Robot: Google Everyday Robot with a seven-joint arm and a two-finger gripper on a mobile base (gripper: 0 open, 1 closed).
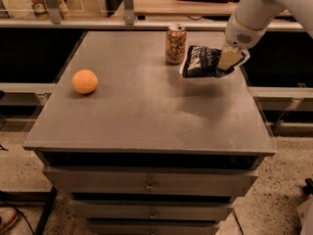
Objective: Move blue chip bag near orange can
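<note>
Blue chip bag (199, 62), edge inside claw (228, 60)

White arm (257, 9); upper-right gripper (226, 64) has tan fingers (230, 58).

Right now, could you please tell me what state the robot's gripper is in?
Gripper: opening at the crumpled dark navy foil chip bag, just right of the upright orange-gold drink can.

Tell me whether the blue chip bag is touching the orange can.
Cannot tell. The camera view shows the blue chip bag, its right end at the opening gripper, bordering the orange can; no plain gap or contact.
</note>
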